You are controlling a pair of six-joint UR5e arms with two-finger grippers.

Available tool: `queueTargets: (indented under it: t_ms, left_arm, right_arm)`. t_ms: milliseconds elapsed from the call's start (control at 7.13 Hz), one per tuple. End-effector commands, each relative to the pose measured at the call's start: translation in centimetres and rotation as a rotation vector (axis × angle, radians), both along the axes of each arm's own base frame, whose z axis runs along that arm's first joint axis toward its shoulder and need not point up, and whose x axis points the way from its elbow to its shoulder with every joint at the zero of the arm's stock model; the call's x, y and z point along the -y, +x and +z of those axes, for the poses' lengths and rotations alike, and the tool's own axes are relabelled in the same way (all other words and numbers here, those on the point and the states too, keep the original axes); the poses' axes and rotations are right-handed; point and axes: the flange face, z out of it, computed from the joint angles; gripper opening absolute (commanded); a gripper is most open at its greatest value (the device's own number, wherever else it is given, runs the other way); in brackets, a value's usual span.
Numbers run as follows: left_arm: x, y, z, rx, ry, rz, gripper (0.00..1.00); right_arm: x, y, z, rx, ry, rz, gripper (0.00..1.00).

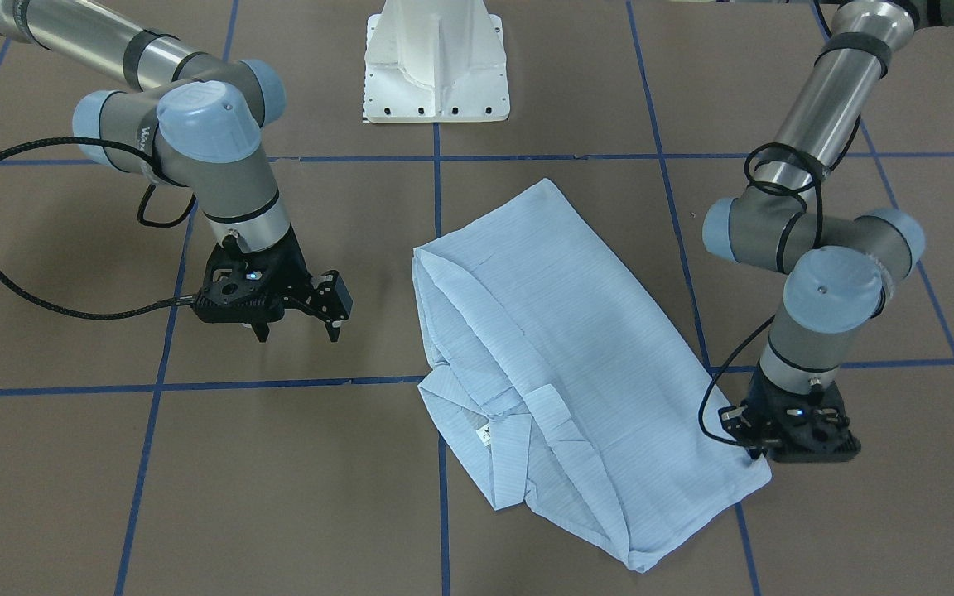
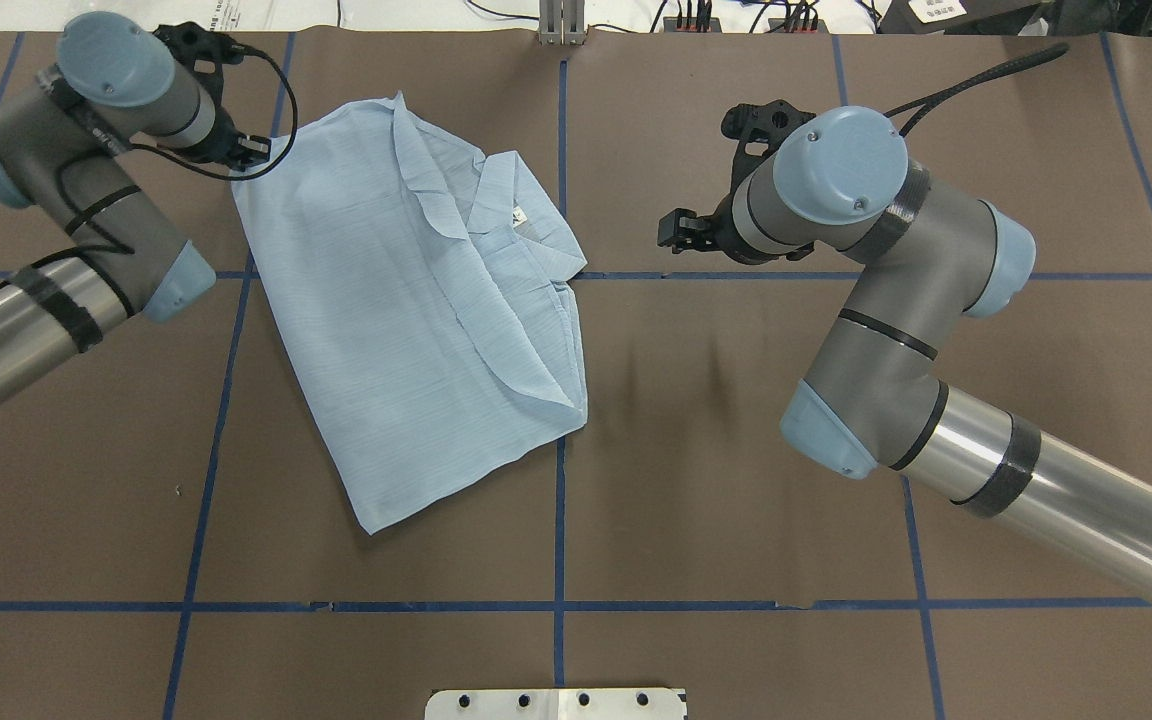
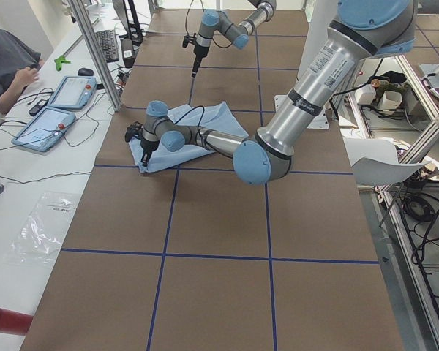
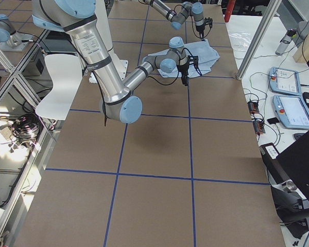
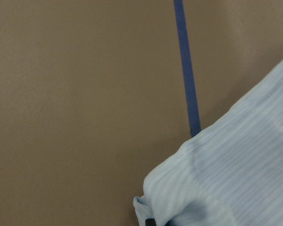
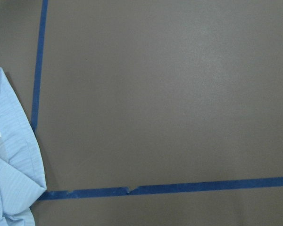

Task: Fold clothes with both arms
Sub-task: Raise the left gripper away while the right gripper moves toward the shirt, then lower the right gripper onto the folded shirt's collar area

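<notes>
light blue shirt (image 1: 560, 364) lies flat mid-table (image 1: 278, 497), diagonal across the blue tape grid (image 1: 278, 383). One long side is folded in. The collar (image 1: 518, 414) and neck label (image 1: 485, 433) face up at the end away from the robot base.

left gripper (image 1: 763, 451) is down at table level on the collar-end corner, on its own side. In its wrist view the fabric puckers round a dark fingertip at the bottom edge, so I read it as pinched onto that corner. The jaws are mostly hidden, so that's inference. A corner pinch makes sense: it gives a handle to carry that edge over.

right gripper (image 1: 299, 319) hangs off the cloth above bare table on the opposite side of the collar end, fingers spread wide, holding nothing. Its wrist view catches only the shirt's edge at the frame's left. It's likely staged for the matching corner, since a one-corner lift would skew the fold.

Judgement: partway through. The right side needs a grip before any lift. Risk: the fabric is thin, so a pinch may take only the top layer or drag the folded side open.
</notes>
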Motion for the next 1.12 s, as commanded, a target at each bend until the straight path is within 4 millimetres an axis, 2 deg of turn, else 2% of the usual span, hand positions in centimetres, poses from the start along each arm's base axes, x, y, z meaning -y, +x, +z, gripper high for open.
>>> queueTargets:
  t_ms: [0,140,421,561,701,982]
  left_arm:
    - [2.4,-2.1,-1.0,-0.048,0.054,0.044,0.99]
    - [1.5,-2.6,-0.2,-0.068,0.060,0.072,1.00]
    - [-2.1,-4.3,-0.1,-0.165,0.049,0.149,1.00]
    - [-3.6,-5.2,0.3,-0.179,0.049,0.141,1.00]
    - [-4.1,-5.5,0.1,-0.190,0.045,0.127,1.00]
    - [-4.2,-5.6,0.1,-0.194,0.038,0.120,1.00]
  right_arm:
    - [-0.3,-0.7,-1.2,0.007,0.001,-0.006,1.00]
    - [-0.3,-2.7,-2.6,0.018,-0.025,0.004,1.00]
    - [2.6,-9.8,-7.0,0.018,-0.172,0.081,1.00]
    - [3.4,-12.6,-8.2,0.015,-0.226,0.108,0.99]
    - [3.8,-13.9,-9.2,0.014,-0.250,0.139,0.98]
    - [3.1,-15.9,-8.1,-0.012,-0.261,0.185,0.91]
